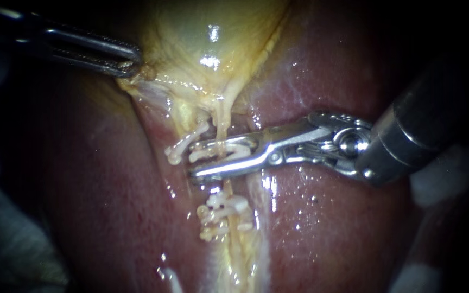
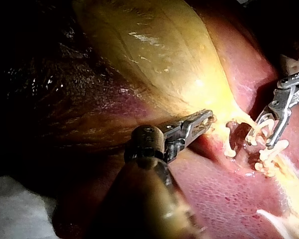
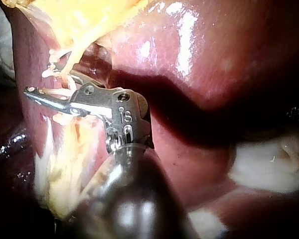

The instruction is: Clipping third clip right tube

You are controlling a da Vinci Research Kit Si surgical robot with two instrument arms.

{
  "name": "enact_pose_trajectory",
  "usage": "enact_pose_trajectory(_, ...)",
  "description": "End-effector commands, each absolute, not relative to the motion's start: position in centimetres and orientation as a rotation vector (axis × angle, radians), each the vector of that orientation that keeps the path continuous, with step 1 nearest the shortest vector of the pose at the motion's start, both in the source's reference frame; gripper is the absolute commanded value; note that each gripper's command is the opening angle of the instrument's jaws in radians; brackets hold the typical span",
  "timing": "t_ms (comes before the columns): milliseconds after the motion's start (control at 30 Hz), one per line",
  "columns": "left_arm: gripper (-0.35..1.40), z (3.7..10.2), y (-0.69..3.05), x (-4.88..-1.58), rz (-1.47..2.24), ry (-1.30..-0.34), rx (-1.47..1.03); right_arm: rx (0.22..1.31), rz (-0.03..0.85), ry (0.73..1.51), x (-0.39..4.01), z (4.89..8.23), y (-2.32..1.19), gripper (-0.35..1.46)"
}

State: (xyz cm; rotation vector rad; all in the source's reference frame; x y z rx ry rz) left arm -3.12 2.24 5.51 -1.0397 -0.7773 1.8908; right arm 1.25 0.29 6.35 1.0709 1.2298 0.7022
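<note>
My right instrument (image 1: 204, 158) reaches in from the right. Its jaws straddle the thin right tube (image 1: 221, 127) and are still open on an unclosed white clip (image 1: 217, 154) around it. Two more white clips (image 1: 221, 209) sit on the same tube just below. Another white clip (image 1: 183, 145) lies slanted on the tube to the left. My left instrument (image 1: 128, 61) comes from the upper left, its jaws shut on the lower edge of the yellow gallbladder (image 1: 202, 38), holding it up. In the right wrist view the clip (image 3: 57, 92) shows between the jaws (image 3: 45, 87).
Dark red liver (image 1: 327, 228) lies around and under the tubes, with a yellow fatty strip (image 1: 234, 255) running downward. White gauze (image 1: 435, 184) lies under the right shaft. In the left wrist view the right instrument (image 2: 269, 132) works ahead of my left jaws (image 2: 202, 122).
</note>
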Motion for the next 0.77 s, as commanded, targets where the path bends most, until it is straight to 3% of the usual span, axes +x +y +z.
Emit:
enact_pose_trajectory(33,-0.35,5.51,2.24,-3.12,1.891,-0.777,-1.039,1.071,0.709,1.228,1.25,6.35,0.29,0.03)
enact_pose_trajectory(233,-0.35,5.51,2.24,-3.12,1.891,-0.777,-1.039,1.123,0.769,1.193,1.23,6.34,0.3,-0.35)
enact_pose_trajectory(767,-0.35,5.51,2.24,-3.12,1.891,-0.777,-1.039,1.129,0.771,1.19,1.24,6.32,0.26,-0.35)
